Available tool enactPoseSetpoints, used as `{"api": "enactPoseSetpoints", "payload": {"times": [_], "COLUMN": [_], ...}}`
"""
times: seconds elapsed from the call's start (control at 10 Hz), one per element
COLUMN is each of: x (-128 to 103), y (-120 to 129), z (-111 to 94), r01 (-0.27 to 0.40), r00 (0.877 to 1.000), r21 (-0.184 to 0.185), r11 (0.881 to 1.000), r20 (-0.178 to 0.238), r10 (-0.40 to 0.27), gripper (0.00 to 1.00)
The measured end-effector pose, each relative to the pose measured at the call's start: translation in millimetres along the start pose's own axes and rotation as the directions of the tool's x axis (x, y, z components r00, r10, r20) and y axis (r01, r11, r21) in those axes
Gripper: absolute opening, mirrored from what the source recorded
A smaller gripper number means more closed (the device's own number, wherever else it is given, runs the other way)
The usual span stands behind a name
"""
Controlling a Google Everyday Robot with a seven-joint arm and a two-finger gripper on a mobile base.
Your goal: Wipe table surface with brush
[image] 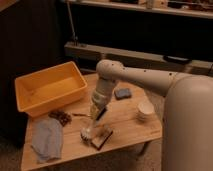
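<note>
In the camera view, the two-finger gripper [96,115] hangs low over the middle of the small, pale-brown wooden plank table surface [126,124]. It appears closed on the short dark handle of the slim dish brush [87,133], which slants down and toward the camera from the gripper until its small round whitish bristle head meets the wood. The main risk lies right at that head. The flat rectangular wooden block brush with dark bristles [102,138] lies just beside it, possibly touching, on the near side of the gripper, so a stroke in that direction would likely shove the block toward the table's front edge and off it. Picture-left of the gripper and a little lower, a clump of dark brown bits [61,118] and a crumpled grey-blue cloth [46,140] sit near enough that a wide sweep could scatter the one or drag the other. The yellow plastic tub [52,101] is farther off on that same side. Beyond the gripper lies a small blue-grey sponge [122,93], and to picture-right a short white stack of cups [145,111] stands close to the forearm's path — a swing of the arm could tip it. Pressing too hard on the slanted handle could also twist the dish brush in the grip.
</note>
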Motion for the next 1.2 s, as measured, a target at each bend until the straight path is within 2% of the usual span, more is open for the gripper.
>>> {"api": "enactPoseSetpoints", "payload": {"times": [0.2,0.4,0.6,0.9,1.1,1.2], "x": [-3,-10,-21,-64,-90,-100], "y": [-24,-39,-51,-32,-9,9], "z": [-8,-17,-24,-12,1,10], "r01": [-0.053,-0.077,-0.097,-0.063,-0.014,0.034], "r00": [0.999,0.997,0.995,0.996,0.996,0.996], "r21": [0.04,0.072,0.074,0.036,-0.012,-0.053], "r11": [0.998,0.994,0.993,0.997,1.0,0.998], "r20": [0.008,0.013,0.04,0.073,0.085,0.087], "r10": [0.053,0.076,0.094,0.061,0.015,-0.029], "gripper": [0.0,0.0,0.0,0.0,0.0,0.0]}}
